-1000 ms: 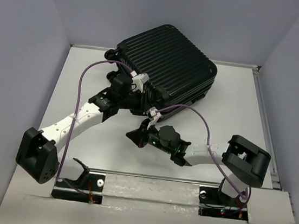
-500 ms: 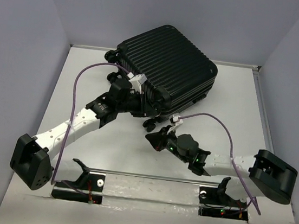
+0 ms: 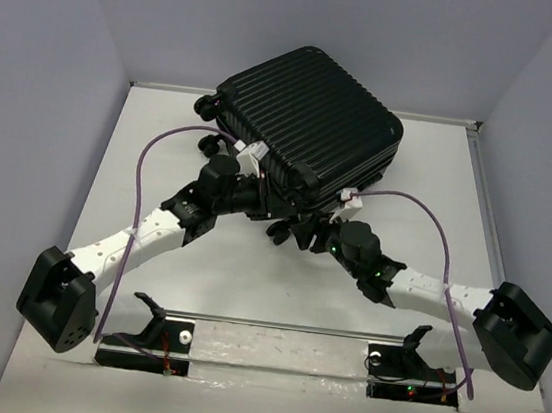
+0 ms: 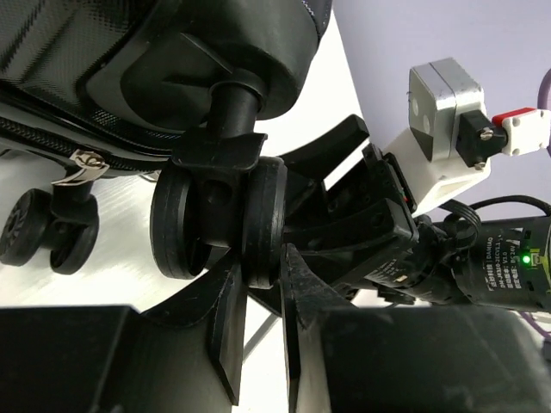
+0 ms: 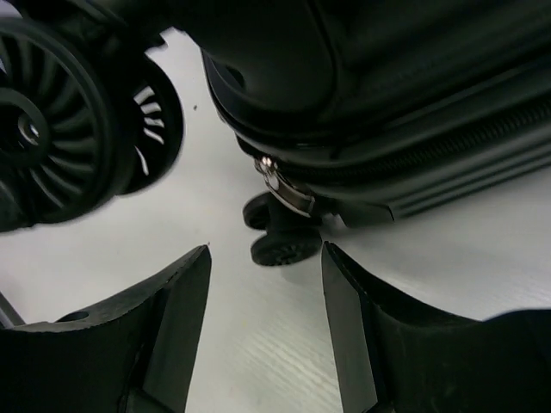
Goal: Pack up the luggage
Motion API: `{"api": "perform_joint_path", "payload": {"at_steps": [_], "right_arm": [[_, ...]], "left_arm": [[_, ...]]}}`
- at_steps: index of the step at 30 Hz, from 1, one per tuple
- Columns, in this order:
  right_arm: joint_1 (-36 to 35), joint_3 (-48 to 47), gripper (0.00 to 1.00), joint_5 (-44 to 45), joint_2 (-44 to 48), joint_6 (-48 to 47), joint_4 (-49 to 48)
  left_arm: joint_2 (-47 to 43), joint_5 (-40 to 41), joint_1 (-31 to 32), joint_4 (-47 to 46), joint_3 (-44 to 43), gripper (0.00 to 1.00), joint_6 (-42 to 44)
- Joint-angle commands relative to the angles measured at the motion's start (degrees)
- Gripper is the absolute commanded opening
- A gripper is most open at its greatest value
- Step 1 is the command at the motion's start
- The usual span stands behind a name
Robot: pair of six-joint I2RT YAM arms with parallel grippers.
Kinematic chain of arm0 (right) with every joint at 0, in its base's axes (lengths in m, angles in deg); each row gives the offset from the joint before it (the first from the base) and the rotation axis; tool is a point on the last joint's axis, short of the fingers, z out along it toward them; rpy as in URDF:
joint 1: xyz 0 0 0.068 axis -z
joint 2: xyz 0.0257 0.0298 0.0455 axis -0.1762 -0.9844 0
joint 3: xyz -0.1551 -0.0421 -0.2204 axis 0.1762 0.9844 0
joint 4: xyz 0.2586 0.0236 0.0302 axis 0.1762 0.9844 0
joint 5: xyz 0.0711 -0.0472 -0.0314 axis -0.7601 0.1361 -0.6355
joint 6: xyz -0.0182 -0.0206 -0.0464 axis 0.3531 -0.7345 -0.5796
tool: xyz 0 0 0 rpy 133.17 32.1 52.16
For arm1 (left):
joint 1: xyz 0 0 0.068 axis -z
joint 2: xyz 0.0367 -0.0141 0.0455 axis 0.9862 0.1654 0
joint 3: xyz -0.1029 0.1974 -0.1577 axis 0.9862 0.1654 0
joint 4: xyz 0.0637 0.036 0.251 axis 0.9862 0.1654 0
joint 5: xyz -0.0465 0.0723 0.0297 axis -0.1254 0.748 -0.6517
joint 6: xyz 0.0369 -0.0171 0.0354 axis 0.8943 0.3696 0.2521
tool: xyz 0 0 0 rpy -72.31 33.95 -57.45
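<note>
Top external: luggage (image 3: 312,120) lies shut, far-middle on the table (image 3: 440,186); stiff, slick, likely heavy; my left gripper (image 4: 258,284) pinches a wheel (image 4: 215,215); my right gripper (image 5: 267,258) gapes empty before the zip pull (image 5: 284,194), the better purchase.

luggage (image 3: 312,120) interior hidden, wheel (image 5: 52,129) cropped at left edge

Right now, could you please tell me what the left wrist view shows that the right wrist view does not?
Only the left wrist view shows the left tool pinching the rim of the near wheel, with the green light on the right arm beside it. Only the right wrist view shows that wheel's spoked face, and the right tool gaping over the table. Both show the wheeled end of the suitcase, its zip pull and the far wheel.
</note>
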Motion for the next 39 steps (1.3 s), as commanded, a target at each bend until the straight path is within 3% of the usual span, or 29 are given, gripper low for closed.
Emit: {"api": "perform_joint_path", "payload": {"at_steps": [1, 7, 10, 12, 24, 27, 28, 34, 39], "right_arm": [[0.3, -3.8, 0.6, 2.5, -2.7, -3.1, -5.6], [0.3, -4.6, 0.57, 8.9, -6.3, -3.1, -9.5], [0.3, -5.1, 0.45, 12.3, -8.1, -2.0, -9.9], [0.3, -4.2, 0.43, 14.4, -8.4, -1.4, -11.1], [0.3, -1.9, 0.32, 14.3, -10.8, 1.6, -22.7], [0.3, -1.6, 0.19, 14.6, -11.2, 2.1, -24.9], [0.3, -1.4, 0.1, 14.5, -11.4, 2.1, -25.6], [0.3, 0.8, 0.07, 3.1, -18.0, 4.3, -42.9], [0.3, -4.7, 0.07, -14.5, -34.2, 13.4, -57.5]], "left_arm": [[-1.5, -1.7, 1.1, -20.9, -0.7, 0.06, -5.2], [-1.5, -2.0, 1.7, -26.8, 0.4, 0.06, -9.1], [-1.9, -1.7, 2.2, -29.0, 1.3, 0.06, -11.3], [-2.2, -1.5, 2.8, -30.3, 1.6, 0.06, -12.6], [-0.5, 0.9, 7.4, -32.0, 2.2, 0.06, -13.6], [-0.1, 0.9, 7.6, -32.6, 2.3, 0.06, -13.9], [-0.1, 0.9, 7.7, -32.7, 2.2, 0.06, -13.9], [0.5, 0.9, 8.0, -33.9, 1.0, 0.06, -14.1], [1.7, 0.8, 8.6, -35.8, 0.0, 0.06, -15.1]]}}
